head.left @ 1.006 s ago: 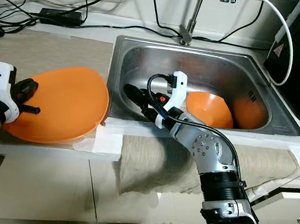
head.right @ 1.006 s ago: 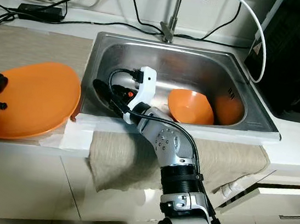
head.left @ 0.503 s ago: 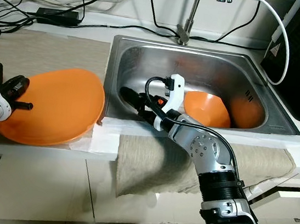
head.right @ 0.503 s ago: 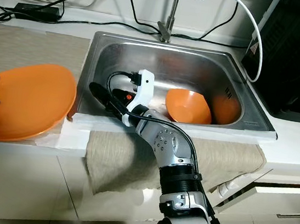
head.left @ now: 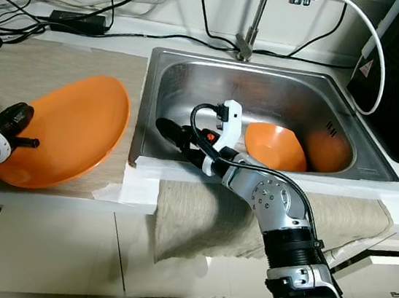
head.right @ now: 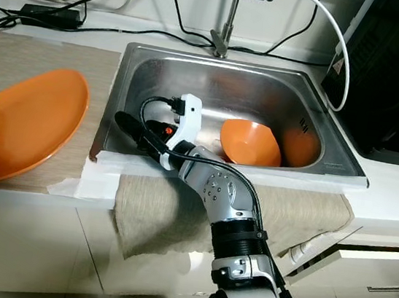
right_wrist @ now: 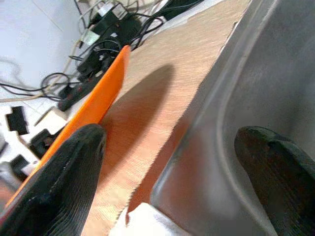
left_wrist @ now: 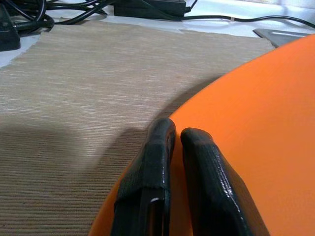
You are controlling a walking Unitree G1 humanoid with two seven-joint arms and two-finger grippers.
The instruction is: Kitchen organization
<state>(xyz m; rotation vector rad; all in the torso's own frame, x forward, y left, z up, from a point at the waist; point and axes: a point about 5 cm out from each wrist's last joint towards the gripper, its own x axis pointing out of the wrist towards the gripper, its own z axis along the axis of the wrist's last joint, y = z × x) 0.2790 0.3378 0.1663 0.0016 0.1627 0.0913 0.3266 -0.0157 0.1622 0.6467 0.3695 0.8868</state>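
Left gripper [left_wrist: 172,142] clamped on near rim of orange plate [head.left: 66,128]; plate now tilted, far edge raised off beige mat [head.left: 70,69], where 1 s ago it lay flatter and nearer sink [head.left: 267,84]. Being held in place. Right gripper [head.left: 175,135] at sink's near-left rim, fingers spread, empty. Farther in basin: 1 orange bowl [head.left: 275,146].
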